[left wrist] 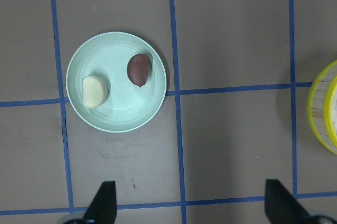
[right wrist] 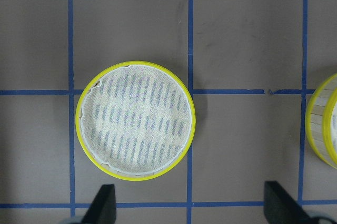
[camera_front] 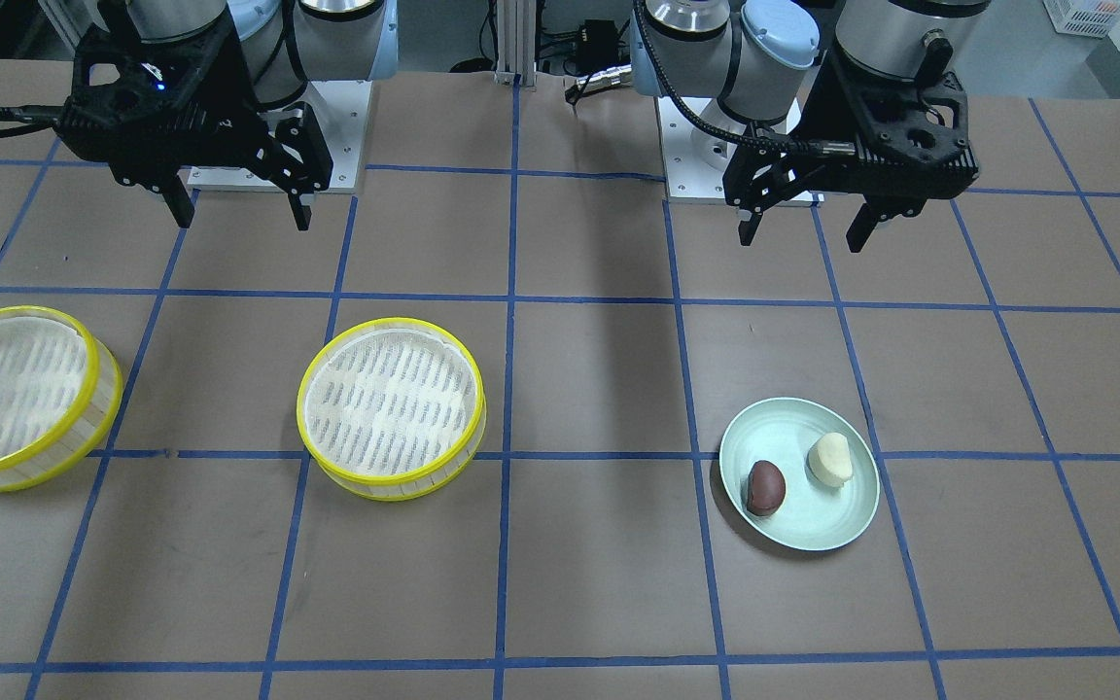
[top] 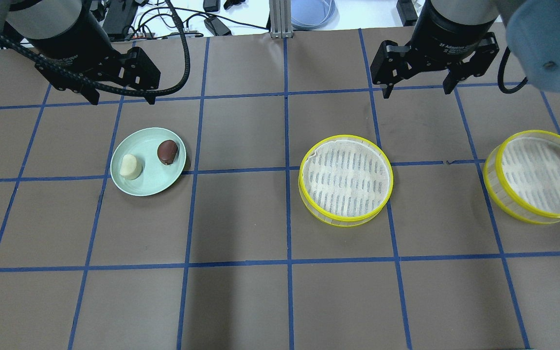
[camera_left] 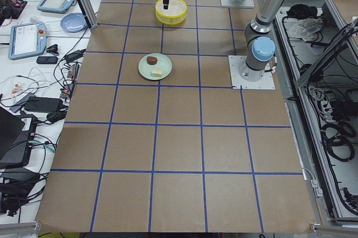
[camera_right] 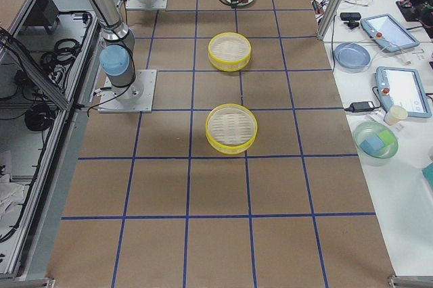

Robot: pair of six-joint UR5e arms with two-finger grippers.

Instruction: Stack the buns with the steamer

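Left end effector (top: 122, 98) hovers; brown bun (top: 167, 151) lies lengthwise toward robot.

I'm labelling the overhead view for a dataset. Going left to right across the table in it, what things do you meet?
Pale green plate holding the cream-white bun, then the dark brown bun → middle steamer basket → far-right steamer basket.
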